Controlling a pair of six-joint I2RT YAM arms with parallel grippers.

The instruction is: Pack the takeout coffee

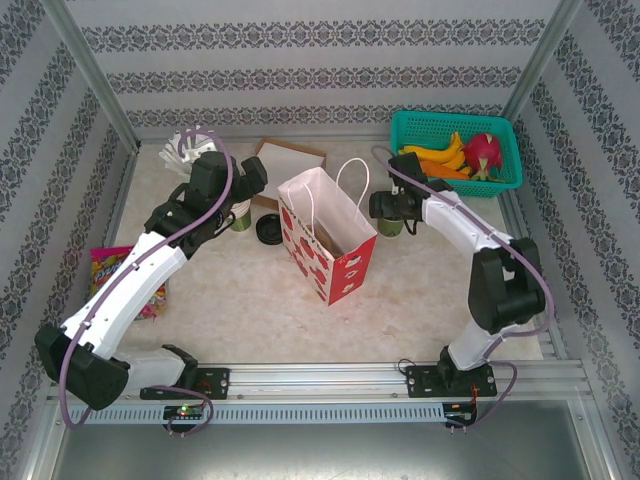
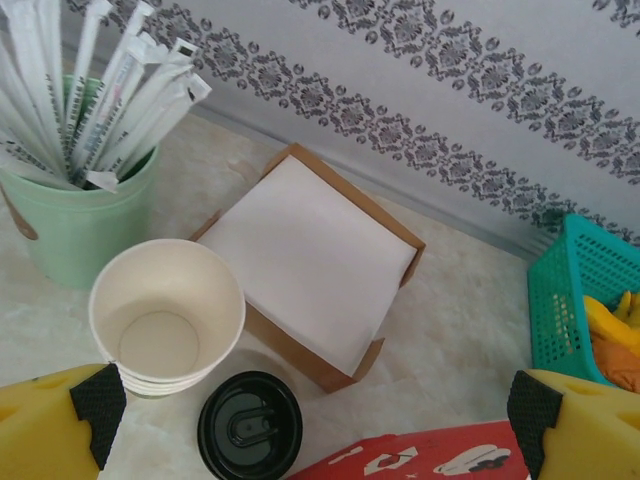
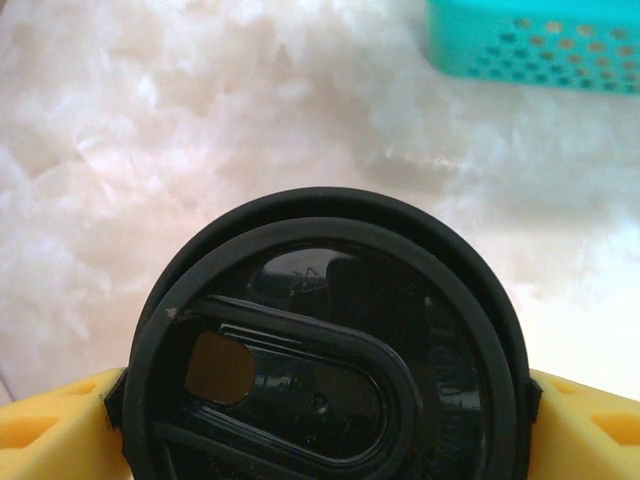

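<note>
Nearest us on the counter [image 1: 250, 300] stands the open paper bag [image 1: 325, 240]. Just right of its far end, our right gripper [image 3: 325, 400] clamps a lidded coffee cup [image 3: 325, 340], pressing on it from both sides. We judge it best to lift straight up, keep the cup upright, clear the bag's rim and handles, then lower it inside. Farther left, our left gripper [image 2: 314, 405] hangs wide open and empty above an uncapped cup [image 2: 165, 315] and a loose lid [image 2: 250, 425].
</note>
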